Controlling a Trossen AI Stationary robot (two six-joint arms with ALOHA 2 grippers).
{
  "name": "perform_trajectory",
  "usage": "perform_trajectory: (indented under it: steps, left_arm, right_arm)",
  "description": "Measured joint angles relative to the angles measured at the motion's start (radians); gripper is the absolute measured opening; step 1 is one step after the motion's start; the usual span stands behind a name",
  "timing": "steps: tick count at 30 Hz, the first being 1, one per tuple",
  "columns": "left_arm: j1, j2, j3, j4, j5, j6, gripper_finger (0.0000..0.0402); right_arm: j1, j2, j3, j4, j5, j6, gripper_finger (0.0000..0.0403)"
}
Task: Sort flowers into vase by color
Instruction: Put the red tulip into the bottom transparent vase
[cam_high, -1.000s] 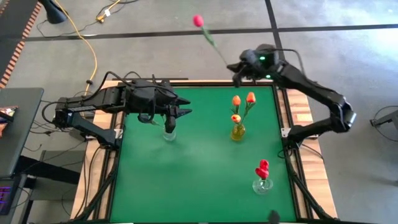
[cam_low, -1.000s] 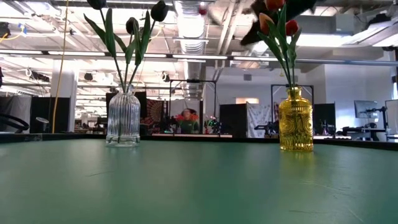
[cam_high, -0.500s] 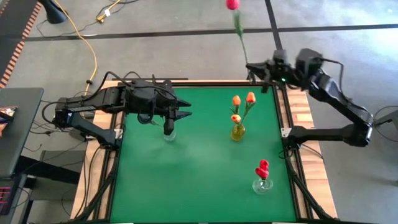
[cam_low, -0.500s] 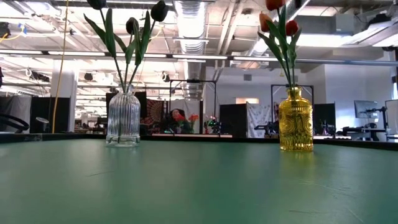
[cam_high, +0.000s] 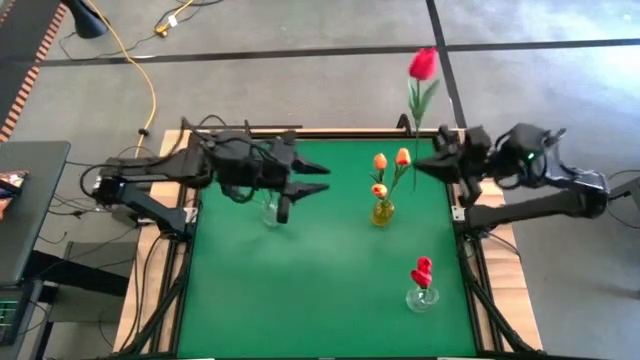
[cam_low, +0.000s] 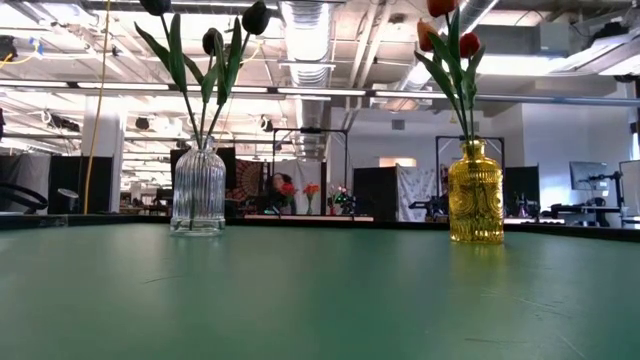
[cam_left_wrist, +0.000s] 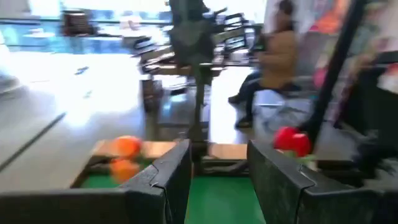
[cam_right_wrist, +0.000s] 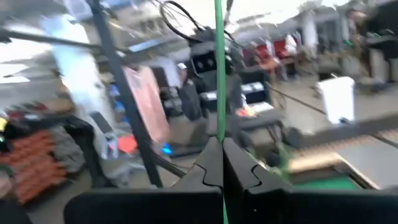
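Item: red tulip (cam_high: 423, 63), stem pinched between the closed fingers of the right gripper (cam_high: 418, 167), head high above the fingertips, beside the yellow vase (cam_high: 381, 213) of orange tulips. Destination, by judgement: ribbed clear vase (cam_high: 422, 297) on the left; pass the stem across to the left gripper, which then lowers its tip into the neck. Left gripper (cam_high: 313, 180): fingers parted, empty, just past the ribbed vase (cam_high: 272, 214).
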Motion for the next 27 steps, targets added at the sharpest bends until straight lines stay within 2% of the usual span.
perform_trajectory:
  steps: [5,10,19,27]
  left_arm:
    - [-0.019,0.095,-0.003,0.267,0.107,0.025,0.0144]
    - [-0.010,0.160,-0.002,0.486,0.108,0.002,0.0144]
    - [0.018,0.166,-0.002,0.504,0.109,-0.041,0.0144]
    - [0.018,0.167,-0.002,0.454,0.128,-0.065,0.0144]
  right_arm:
    - [0.168,0.041,-0.120,0.278,0.097,0.000,0.0017]
    - [0.235,0.107,-0.121,0.380,0.132,-0.024,0.0017]
    - [0.240,0.251,-0.124,0.457,0.162,-0.021,0.0017]
    - [0.240,0.316,-0.123,0.499,0.160,-0.001,0.0017]
